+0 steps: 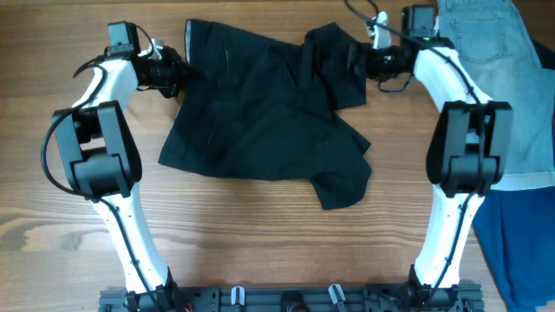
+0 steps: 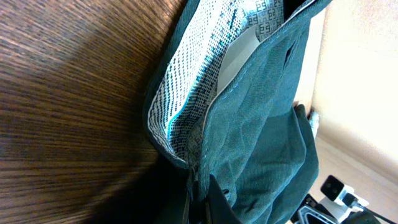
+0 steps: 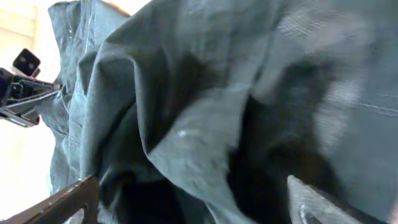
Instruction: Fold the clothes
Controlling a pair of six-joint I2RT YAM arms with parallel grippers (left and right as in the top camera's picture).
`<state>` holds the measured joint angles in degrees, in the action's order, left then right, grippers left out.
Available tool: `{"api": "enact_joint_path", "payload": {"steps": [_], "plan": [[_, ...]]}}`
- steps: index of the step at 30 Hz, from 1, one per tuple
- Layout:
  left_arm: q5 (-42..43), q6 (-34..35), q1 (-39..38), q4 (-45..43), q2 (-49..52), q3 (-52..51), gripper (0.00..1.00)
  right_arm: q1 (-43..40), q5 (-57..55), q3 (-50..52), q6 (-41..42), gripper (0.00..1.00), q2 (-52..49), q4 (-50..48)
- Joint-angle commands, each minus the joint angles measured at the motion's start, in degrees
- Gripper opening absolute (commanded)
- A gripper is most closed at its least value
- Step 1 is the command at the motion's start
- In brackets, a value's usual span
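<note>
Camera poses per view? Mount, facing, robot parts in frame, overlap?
Overhead: above table, facing down; left arm, right arm, garment, denim.
Left wrist: on left arm, facing along left pincer at garment's mesh-lined edge.
Right wrist: on right arm, close on garment folds; own fingers at bottom corners.
Shared: all see the garment.

Overhead looks down, wrists close (all on clothes (image 1: 260,113))

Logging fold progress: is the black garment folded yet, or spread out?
Spread, not folded: the black garment lies rumpled and mostly open on the table, bunched up by the right end effector.
</note>
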<state>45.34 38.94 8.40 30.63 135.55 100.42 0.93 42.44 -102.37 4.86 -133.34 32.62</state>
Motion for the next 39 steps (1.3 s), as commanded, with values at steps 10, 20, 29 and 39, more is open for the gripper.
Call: {"api": "enact_joint_path", "payload": {"steps": [10,20,29,39], "plan": [[1.75,0.48,-0.31,0.48,0.59,0.11,0.04,2.16,1.27,-0.74,4.17,0.05,-3.06,-3.78],[1.29,0.26,-0.31,0.44,0.59,0.11,0.04,-8.48,-8.44,-1.95,3.19,0.05,-0.72,5.68],[0.44,0.26,-0.31,0.44,0.59,0.09,0.04,-11.78,-23.85,-3.17,5.81,0.05,0.09,4.44],[0.17,0.26,-0.31,0.46,0.59,0.09,0.04,-15.45,-28.85,-11.67,10.78,0.04,0.09,5.38]]}}
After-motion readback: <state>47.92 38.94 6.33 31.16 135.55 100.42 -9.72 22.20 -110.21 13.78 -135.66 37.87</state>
